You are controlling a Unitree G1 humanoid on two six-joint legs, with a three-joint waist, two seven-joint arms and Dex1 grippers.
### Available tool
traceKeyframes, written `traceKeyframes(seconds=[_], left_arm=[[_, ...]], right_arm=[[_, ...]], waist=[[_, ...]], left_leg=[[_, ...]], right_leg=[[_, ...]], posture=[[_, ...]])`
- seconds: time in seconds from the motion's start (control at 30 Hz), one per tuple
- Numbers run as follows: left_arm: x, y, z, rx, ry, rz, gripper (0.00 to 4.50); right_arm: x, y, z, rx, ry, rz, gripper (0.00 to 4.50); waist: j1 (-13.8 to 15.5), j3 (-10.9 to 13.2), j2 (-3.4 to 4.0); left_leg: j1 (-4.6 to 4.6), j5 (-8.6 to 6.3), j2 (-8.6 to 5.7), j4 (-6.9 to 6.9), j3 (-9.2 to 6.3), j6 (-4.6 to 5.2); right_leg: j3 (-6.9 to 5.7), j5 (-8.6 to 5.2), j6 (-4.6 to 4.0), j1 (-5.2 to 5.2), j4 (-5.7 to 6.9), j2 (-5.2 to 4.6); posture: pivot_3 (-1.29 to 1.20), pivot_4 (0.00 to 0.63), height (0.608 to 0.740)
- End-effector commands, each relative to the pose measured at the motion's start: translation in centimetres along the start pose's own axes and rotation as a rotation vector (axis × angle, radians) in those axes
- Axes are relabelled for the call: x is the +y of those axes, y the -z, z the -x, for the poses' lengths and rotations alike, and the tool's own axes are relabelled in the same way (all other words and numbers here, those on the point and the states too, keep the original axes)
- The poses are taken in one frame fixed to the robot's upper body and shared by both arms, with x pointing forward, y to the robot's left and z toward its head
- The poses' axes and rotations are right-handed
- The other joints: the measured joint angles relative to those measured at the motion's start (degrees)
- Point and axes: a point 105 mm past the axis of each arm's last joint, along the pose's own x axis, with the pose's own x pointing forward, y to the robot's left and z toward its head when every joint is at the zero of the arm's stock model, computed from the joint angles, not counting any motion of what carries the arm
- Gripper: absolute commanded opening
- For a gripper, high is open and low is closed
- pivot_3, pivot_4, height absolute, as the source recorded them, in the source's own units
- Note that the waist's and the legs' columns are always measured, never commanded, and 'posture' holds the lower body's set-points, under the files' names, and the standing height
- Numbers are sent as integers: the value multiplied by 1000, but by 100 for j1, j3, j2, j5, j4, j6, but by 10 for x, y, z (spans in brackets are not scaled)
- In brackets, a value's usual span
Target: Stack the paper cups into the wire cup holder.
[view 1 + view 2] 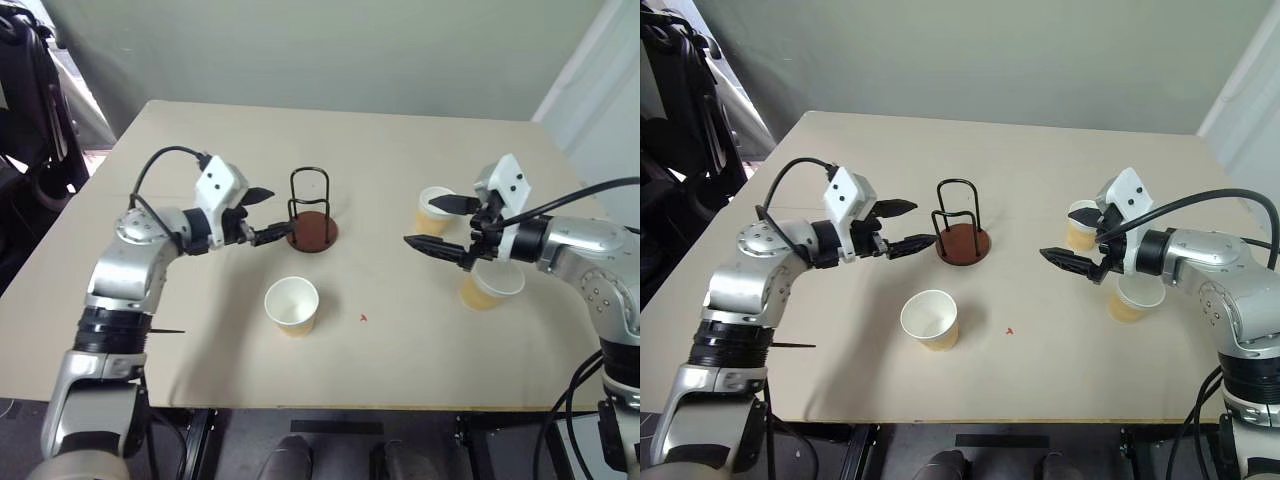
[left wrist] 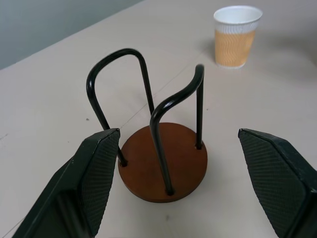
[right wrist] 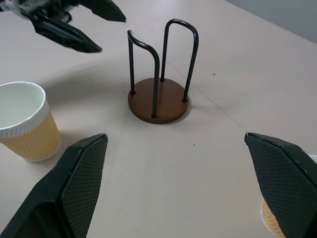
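Nearest us, one of the paper cups [image 1: 292, 305] stands upright and alone on the beige table [image 1: 400, 360], mouth open, a little toward us from the wire cup holder [image 1: 311, 212] and well apart from both grippers. A tiny red mark [image 1: 363, 318] sits on the tabletop beside it; we cannot make out what it is.

Farther in, the left gripper [image 1: 265, 215] hovers just beside the holder, its black fingers spread apart and holding nothing, their tips short of the brown disc base. From the left wrist view we look between those fingers at the holder's two wire loops, which stand empty.

On the other side, the right gripper [image 1: 444, 224] also has its fingers wide apart and empty, aimed toward the holder from well away. Its arm partly hides a second cup [image 1: 490, 288], of which we see only the rim and part of the wall. A third cup [image 1: 433, 212] stands just behind the gripper, partly hidden by the upper finger.

Beyond the table's far edge rises a plain grey-green wall [image 1: 330, 50]. Dark equipment [image 1: 30, 100] at the far left is cut off by the frame and hard to identify.
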Motion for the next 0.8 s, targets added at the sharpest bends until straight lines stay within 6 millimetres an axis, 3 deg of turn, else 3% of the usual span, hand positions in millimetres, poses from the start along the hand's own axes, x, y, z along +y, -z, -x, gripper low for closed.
traceKeyframes(seconds=[0.03, 0.37, 0.7, 0.8], left_arm=[[4, -13, -8, -44, -15, -41, 4115], [6, -7, -24, -58, 17, -8, 4115], [7, -6, -44, -85, 27, 7, 4115], [1, -1, -50, -79, 62, 24, 3460]], right_arm=[[-2, -14, 7, -42, 25, 33, 4485], [19, -21, 10, -49, -96, 31, 4485], [25, -23, 11, -35, -120, 50, 4485], [28, -26, 12, -42, -138, 54, 4500]], waist=[[6, 0, 0], [5, 0, 0], [26, 0, -1], [25, 0, -1]], left_leg=[[0, 0, 0, 1, 0, 0], [-1, 0, 0, 2, 5, 0], [-2, 1, -1, 8, 5, 2], [-1, 1, -1, 8, 7, 2]], right_leg=[[0, 0, 0, 0, -1, 0], [0, 1, 2, -1, -1, 1], [2, 3, 5, 1, -1, 0], [2, 3, 6, 0, -1, 0]], posture=[[0, 150, 740], [0, 150, 740], [0, 150, 740], [0, 150, 740]])
